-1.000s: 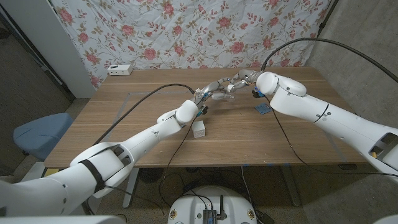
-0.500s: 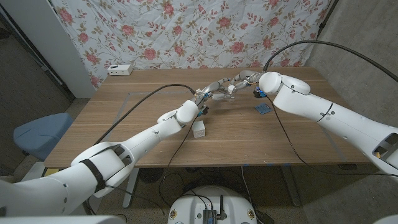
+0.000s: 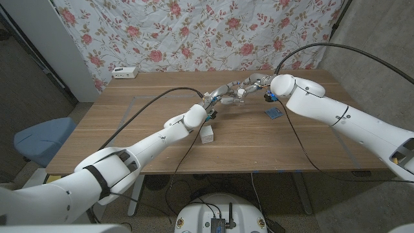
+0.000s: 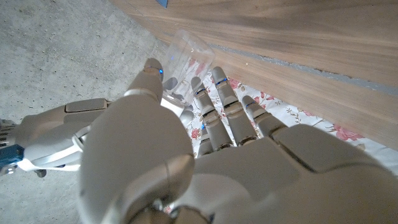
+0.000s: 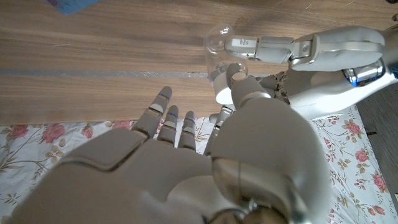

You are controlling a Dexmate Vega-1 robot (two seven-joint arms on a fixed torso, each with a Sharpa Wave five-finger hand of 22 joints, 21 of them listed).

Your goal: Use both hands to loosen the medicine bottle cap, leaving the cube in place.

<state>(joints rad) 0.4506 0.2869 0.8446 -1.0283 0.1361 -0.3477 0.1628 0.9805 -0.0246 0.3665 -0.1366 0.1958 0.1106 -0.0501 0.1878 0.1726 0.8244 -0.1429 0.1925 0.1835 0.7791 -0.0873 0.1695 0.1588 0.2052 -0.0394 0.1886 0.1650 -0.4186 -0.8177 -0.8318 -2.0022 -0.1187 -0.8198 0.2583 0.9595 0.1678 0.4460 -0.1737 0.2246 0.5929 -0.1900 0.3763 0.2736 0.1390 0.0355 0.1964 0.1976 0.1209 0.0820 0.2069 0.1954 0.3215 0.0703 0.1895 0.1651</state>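
2 hands met over the upper middle of the head view, and the medicine bottle (image 3: pixel 231 98) was held between them above the counter (image 3: pixel 142 129). The left hand (image 3: pixel 217 96) reached in from the lower left, its fingers (image 4: pixel 224 102) extended along the clear bottle's side; in the left wrist view the bottle (image 4: pixel 186 59) showed just past the fingertips, with the thumb beside it. The right hand (image 3: pixel 249 85) came from the right, and in the right wrist view its thumb tip pressed at the white cap (image 5: pixel 224 92) while the left hand's finger (image 5: pixel 261 45) lay across the clear body (image 5: pixel 217 43). Both hands appeared to hold the bottle, the left at the body and the right at the cap, though the exact contact was hard to make out.

1 flat blue square (image 3: pixel 273 114) lay on the counter to the right of the bottle, apart from both hands. The bottle's contents could not be told. A small white box (image 3: pixel 207 134) stood under the left forearm, and a white power strip (image 3: pixel 124 72) lay at the counter's far left edge.
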